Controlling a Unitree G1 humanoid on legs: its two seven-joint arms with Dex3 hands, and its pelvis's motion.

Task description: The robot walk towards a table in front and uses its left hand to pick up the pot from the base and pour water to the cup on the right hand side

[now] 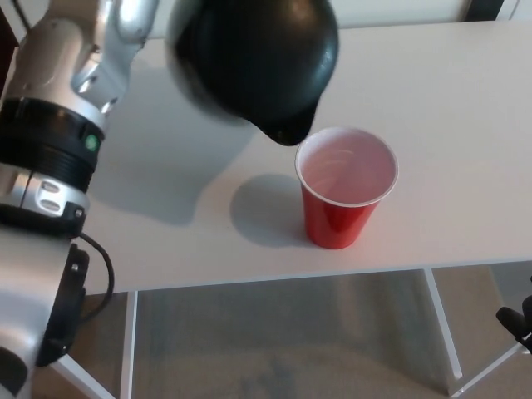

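White counter (465,125) carries the red cup. Left arm (58,141) comes next, its fingers hidden above the frame, so I cannot tell their grasp. Black pot (253,62) hangs tilted, spout just beside the rim of the cup (345,187). Pot looks rigid, glossy, probably heavy with water: hold the handle. Cup seems light and tippable.

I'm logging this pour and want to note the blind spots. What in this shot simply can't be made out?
- Left hand: hidden in the head view, behind the black pot and past the top edge, so its grip cannot be seen.
- Water level in the red cup: the pale inside shows no clear surface.
- Right hand: only a dark sliver at the right edge, cut off.
- Pot's base: outside the frame.
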